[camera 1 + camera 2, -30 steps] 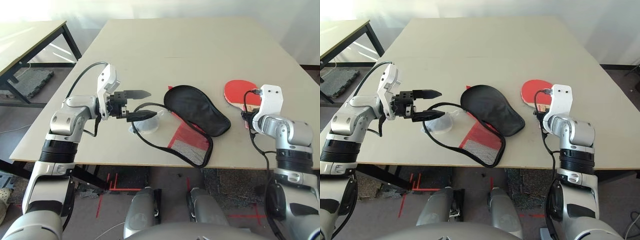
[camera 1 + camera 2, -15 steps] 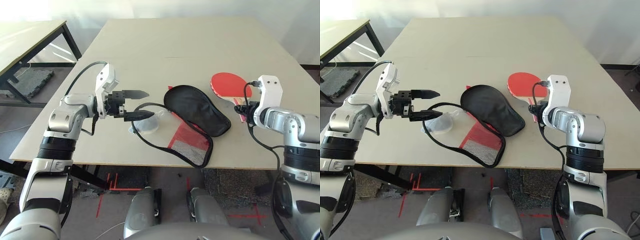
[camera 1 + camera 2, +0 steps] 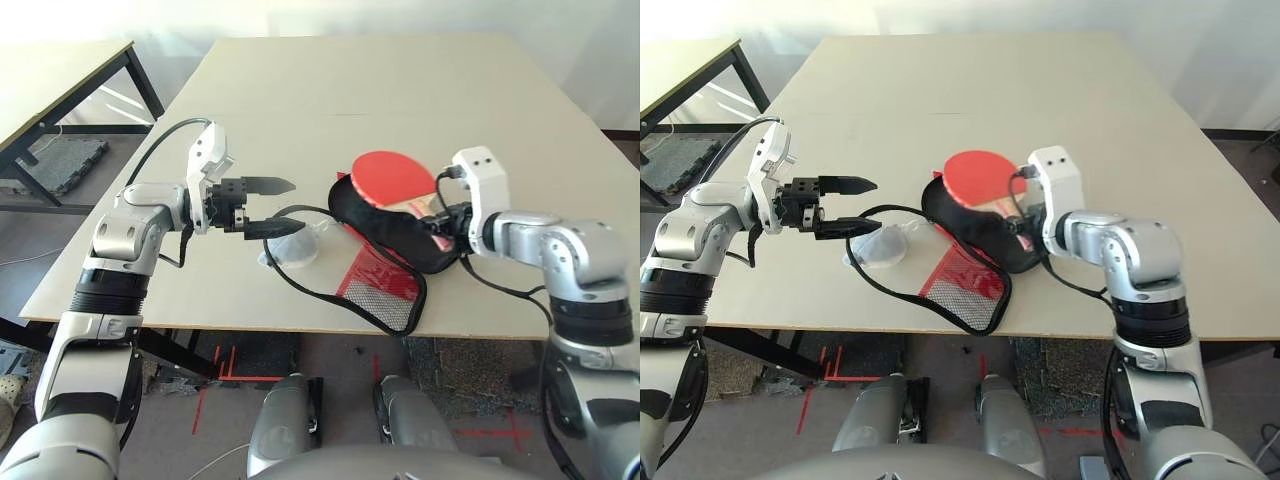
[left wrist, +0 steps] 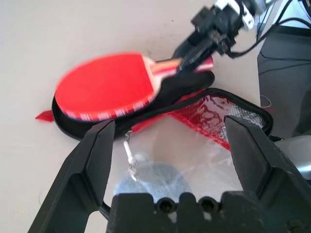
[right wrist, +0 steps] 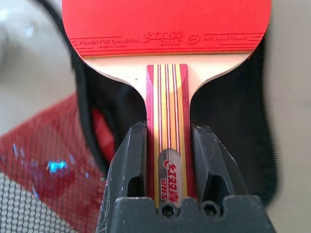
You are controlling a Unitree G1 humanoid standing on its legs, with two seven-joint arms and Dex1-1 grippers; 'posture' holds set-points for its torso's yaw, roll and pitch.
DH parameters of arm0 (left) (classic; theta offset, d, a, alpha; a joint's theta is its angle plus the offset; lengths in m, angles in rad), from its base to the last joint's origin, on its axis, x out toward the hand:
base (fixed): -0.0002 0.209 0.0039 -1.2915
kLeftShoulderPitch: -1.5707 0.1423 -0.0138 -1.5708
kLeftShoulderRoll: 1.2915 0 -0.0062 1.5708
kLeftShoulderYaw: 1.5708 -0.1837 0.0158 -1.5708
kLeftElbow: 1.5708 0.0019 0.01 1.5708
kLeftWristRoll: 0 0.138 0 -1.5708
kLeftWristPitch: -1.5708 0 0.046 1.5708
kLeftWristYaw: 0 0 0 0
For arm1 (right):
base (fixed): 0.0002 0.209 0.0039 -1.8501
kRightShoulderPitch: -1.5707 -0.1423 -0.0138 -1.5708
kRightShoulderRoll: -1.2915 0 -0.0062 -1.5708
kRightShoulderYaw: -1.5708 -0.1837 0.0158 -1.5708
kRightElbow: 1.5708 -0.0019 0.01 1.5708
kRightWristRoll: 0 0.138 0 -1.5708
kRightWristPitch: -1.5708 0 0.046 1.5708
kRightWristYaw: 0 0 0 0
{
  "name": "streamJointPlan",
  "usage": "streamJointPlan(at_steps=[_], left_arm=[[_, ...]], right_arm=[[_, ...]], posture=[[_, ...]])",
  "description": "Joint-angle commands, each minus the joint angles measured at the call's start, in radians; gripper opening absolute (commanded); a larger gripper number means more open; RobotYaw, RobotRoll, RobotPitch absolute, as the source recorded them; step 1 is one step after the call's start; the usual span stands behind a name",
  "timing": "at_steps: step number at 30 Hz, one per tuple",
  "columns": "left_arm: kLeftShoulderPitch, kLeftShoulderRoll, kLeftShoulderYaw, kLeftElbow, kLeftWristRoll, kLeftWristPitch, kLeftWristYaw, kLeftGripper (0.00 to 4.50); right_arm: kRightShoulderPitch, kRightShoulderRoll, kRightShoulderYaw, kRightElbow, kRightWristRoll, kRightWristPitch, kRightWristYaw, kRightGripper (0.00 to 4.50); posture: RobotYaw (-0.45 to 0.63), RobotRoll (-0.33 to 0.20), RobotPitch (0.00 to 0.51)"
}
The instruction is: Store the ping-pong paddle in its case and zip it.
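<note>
From the head cameras: the right hand (image 3: 443, 222) pinches the handle of the ping-pong paddle (image 3: 392, 181), whose red face hangs over the black upper flap of the case (image 3: 400, 232). The case lies open on the counter (image 3: 330, 90), red mesh side near the front edge. The left hand (image 3: 268, 206) hovers beside it, fingers spread.

Left wrist view: spread fingers (image 4: 92, 165) frame paddle, case and a greyish round tag (image 4: 155, 177).

Right wrist view: both fingers (image 5: 129, 160) clamp the striped handle.
</note>
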Motion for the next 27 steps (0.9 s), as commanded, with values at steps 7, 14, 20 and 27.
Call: streamJointPlan(at_steps=[7,14,20,27], left_arm=[[0.025,0.02,-0.004,-0.044,0.003,0.017,0.012,4.5],[0.041,0.035,0.003,-0.062,-0.002,0.028,0.021,4.5],[0.041,0.088,0.013,-0.039,0.015,0.038,0.026,4.5],[0.019,0.202,0.015,0.036,0.03,0.038,-0.018,4.5]], right_arm=[[-0.019,-0.023,0.056,0.087,-0.053,-0.131,0.036,1.17],[-0.024,-0.04,0.081,0.138,-0.077,-0.181,0.068,1.17],[-0.013,-0.045,0.104,0.162,-0.08,-0.282,0.137,2.9],[0.0,-0.13,0.019,0.21,-0.065,-0.465,0.262,4.46]], posture=[[0.09,0.0,0.045],[0.12,0.0,0.042],[0.12,0.0,0.039],[0.12,0.0,0.04]])
